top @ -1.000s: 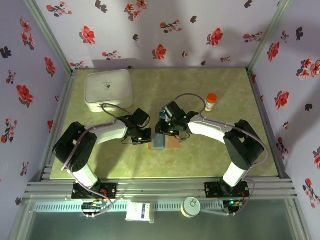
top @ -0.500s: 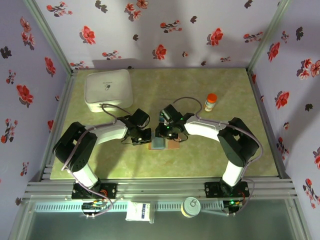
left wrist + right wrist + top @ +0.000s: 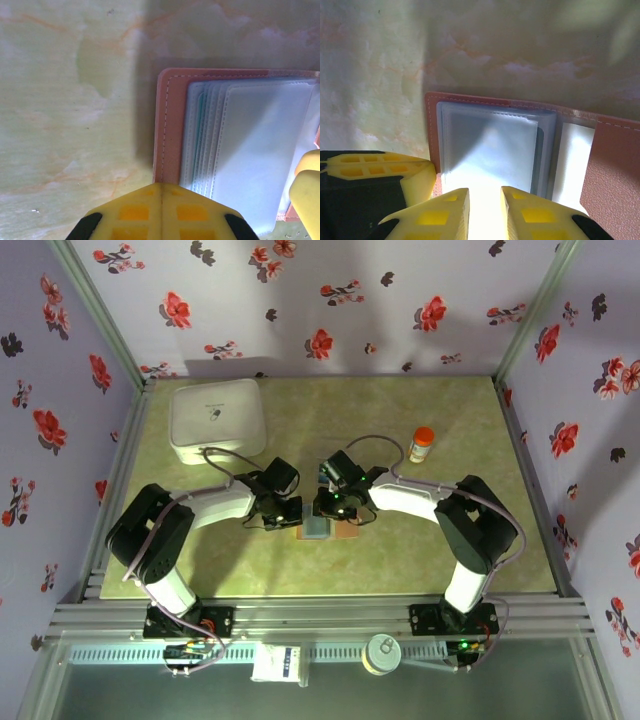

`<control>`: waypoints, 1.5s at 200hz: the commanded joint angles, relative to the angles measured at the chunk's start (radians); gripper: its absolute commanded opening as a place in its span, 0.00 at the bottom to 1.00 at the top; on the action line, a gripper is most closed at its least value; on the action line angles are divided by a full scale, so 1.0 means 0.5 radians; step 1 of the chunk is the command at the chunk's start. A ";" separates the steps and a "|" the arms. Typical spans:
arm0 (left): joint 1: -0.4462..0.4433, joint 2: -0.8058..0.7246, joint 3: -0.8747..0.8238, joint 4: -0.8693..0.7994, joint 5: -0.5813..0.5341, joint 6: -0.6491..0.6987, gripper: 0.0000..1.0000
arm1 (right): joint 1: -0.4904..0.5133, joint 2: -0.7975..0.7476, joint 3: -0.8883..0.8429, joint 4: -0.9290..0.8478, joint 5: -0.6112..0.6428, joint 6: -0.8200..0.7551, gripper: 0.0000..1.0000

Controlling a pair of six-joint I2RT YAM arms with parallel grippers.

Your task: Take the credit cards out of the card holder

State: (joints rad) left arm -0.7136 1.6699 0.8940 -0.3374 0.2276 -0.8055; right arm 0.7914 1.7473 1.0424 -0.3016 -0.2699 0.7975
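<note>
On the card holder [image 3: 170,125] edge, my left gripper [image 3: 161,187]: jaws pressed together, pinning it flat and open, I judge.
My right gripper [image 3: 484,192]: above its clear sleeves, jaws narrowly apart, lined up to pinch a card.
The credit cards [image 3: 201,105]: at least one already out, on the table behind the holder.

green table [image 3: 400,555], card holder [image 3: 170,130], white box [image 3: 218,418], bottle [image 3: 422,444]

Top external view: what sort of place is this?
Probably a staged lab booth, not a home: flowered backdrop walls on a metal frame enclose a green marbled table, with a left arm and right arm bolted at its near edge.
</note>
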 commanded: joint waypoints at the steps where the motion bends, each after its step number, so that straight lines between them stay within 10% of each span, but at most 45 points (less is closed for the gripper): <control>1: -0.006 0.035 -0.021 -0.025 -0.041 0.028 0.02 | 0.015 0.034 -0.039 -0.058 -0.021 0.025 0.24; 199: -0.006 -0.093 0.012 -0.035 -0.043 -0.031 0.03 | 0.010 -0.012 -0.092 -0.172 0.156 -0.009 0.20; 300: -0.012 -0.124 -0.014 0.302 0.222 -0.247 0.26 | 0.007 -0.049 -0.125 -0.152 0.167 -0.005 0.19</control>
State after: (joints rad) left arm -0.7136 1.6032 0.8940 -0.2672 0.2703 -0.8806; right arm 0.7914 1.7428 0.9974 -0.3573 -0.2153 0.7940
